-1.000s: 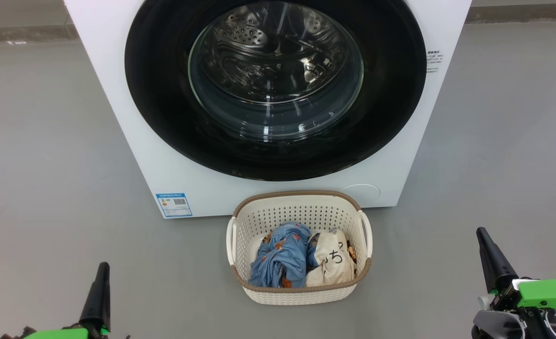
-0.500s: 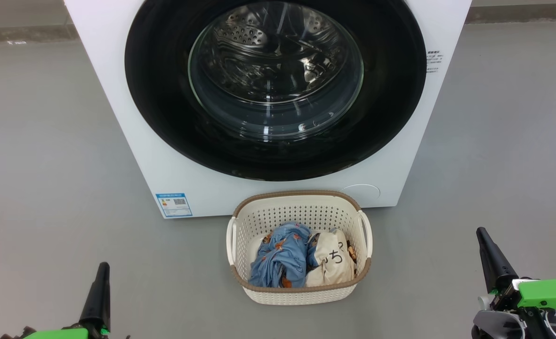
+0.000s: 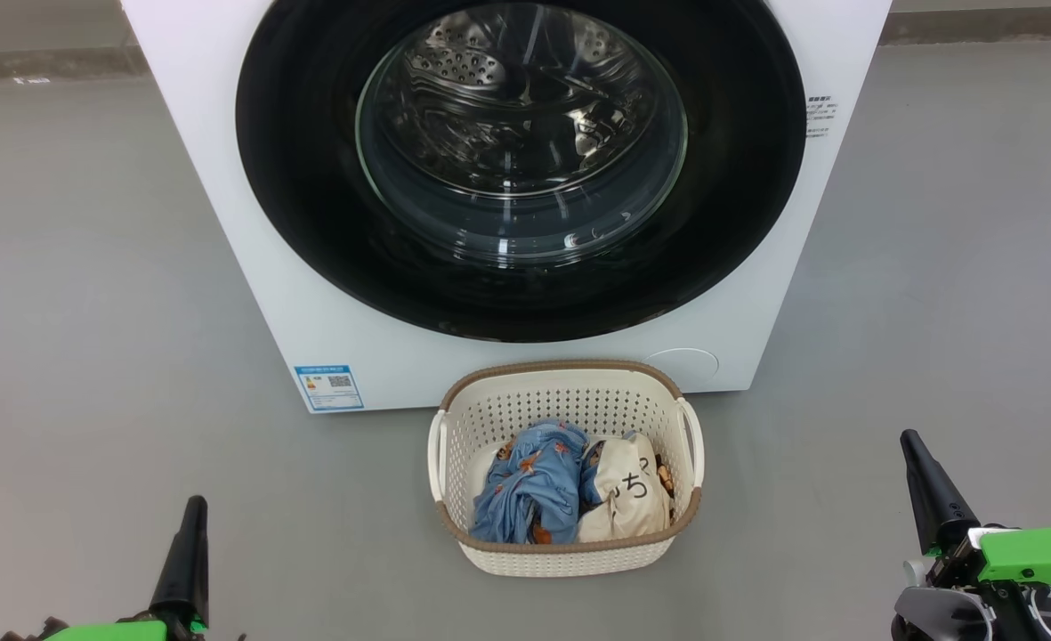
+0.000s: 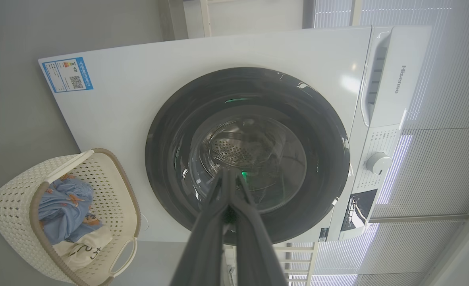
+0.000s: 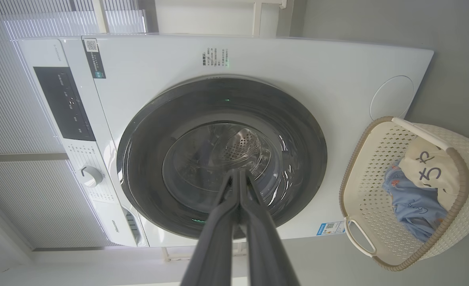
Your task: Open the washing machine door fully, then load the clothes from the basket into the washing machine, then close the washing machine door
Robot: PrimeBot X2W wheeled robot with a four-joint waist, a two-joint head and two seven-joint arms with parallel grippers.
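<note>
Black-rimmed washing machine door (image 3: 521, 142) shut; clothes (image 3: 569, 494) in basket (image 3: 561, 561)

Left hand (image 3: 194, 507), 7 o'clock in head view: long matte-black fingers tapering to a rounded tip, bright green plastic housing (image 3: 107, 631) at base. Right hand (image 3: 910, 439), 4 o'clock: same black taper, green shell (image 3: 1037, 552), grey rounded joint (image 3: 939, 616) w/ small white fitting (image 3: 913, 567).
</note>
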